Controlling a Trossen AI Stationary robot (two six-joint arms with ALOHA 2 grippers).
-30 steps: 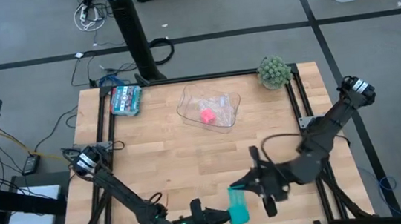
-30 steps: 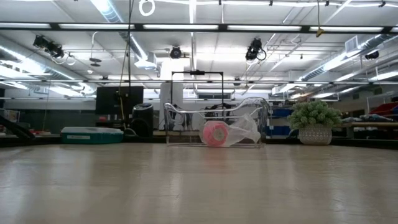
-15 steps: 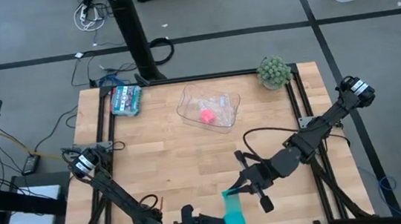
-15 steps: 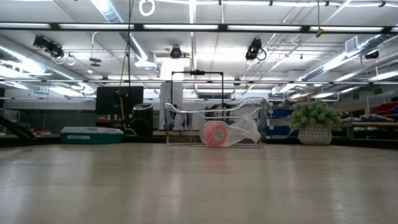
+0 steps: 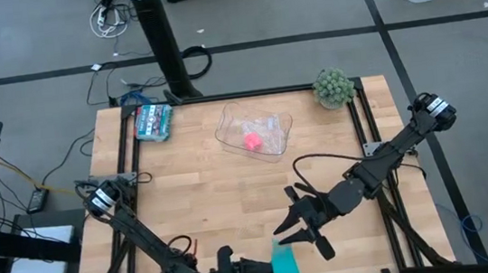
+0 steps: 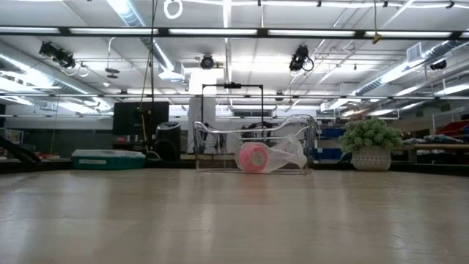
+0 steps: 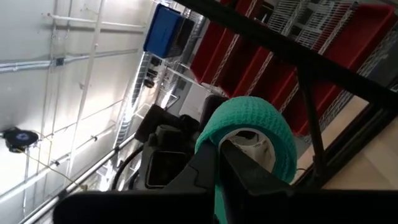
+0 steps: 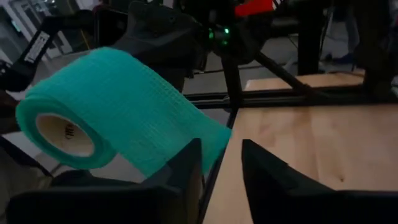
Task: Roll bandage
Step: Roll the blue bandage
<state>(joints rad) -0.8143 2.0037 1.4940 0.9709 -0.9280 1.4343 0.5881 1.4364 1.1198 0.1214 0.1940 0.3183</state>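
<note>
The teal-green bandage (image 5: 285, 263) is a compact roll with a white core, held at the table's near edge. It also shows in the left wrist view (image 7: 249, 118) and the right wrist view (image 8: 118, 106). My left gripper (image 5: 270, 271) is shut on it. A short loose tail (image 8: 199, 140) runs from the roll toward my right gripper (image 5: 286, 227), which is open just beyond the roll on its far side. In the right wrist view (image 8: 221, 168) the tail ends behind one finger (image 8: 186, 165). My left gripper holds the roll by its wall (image 7: 219, 186). One finger (image 7: 249, 171) is inside the white core and the other (image 7: 196, 171) is outside. The roll is lifted clear of the table. My right gripper: I cannot tell whether its finger touches the loose tail.
A clear container (image 5: 272, 143) with a pink roll (image 5: 252, 141) stands at the far middle. It also shows in the low view (image 6: 253, 156). A small potted plant (image 5: 333, 86) is at the far right corner. A teal-patterned packet (image 5: 152, 121) is at the far left.
My right gripper has gone toward the table's left with the bandage's loose end, then opened and let it go. The stretched strip still runs from the roll toward my right gripper. My left gripper, with the roll, has shifted slightly toward the table's left.
</note>
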